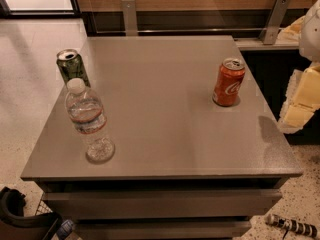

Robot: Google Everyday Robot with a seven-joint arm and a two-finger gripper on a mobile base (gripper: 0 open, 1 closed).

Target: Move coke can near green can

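The coke can (229, 82), red-orange with white script and a silver top, stands upright on the right side of the grey table (160, 134). The green can (73, 67) stands upright at the table's left edge, just behind a clear plastic water bottle (89, 120). My gripper (297, 113), cream-coloured, hangs at the right edge of the view, beyond the table's right edge and to the right of the coke can, apart from it. It holds nothing that I can see.
A wood-panelled wall with metal brackets (129, 16) runs behind the table. A dark counter (280, 64) stands at the right. A black object (25, 219) sits on the floor at the lower left, and a striped object (292, 225) at the lower right.
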